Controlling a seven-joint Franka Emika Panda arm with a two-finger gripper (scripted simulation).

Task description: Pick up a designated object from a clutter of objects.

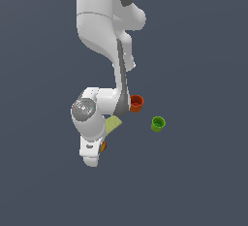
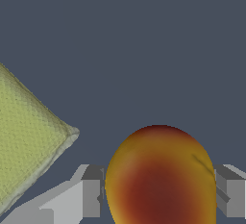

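Smooth renders, 1 textured block

The fruit (image 2: 161,180) looks smooth with a soft sheen, mottled red into orange-yellow. The flat block (image 2: 26,136) shows a fine woven-looking grain, matt. The gripper's fingers (image 2: 91,199) read flat matt grey. The arm (image 1: 99,26) is glossy white plastic; the floor (image 1: 203,50) is plain matt grey-blue.

I'm seeing flat, even light, no cast shadows on the dark worktop (image 1: 203,181); edges look jagged and coarse, no glare.
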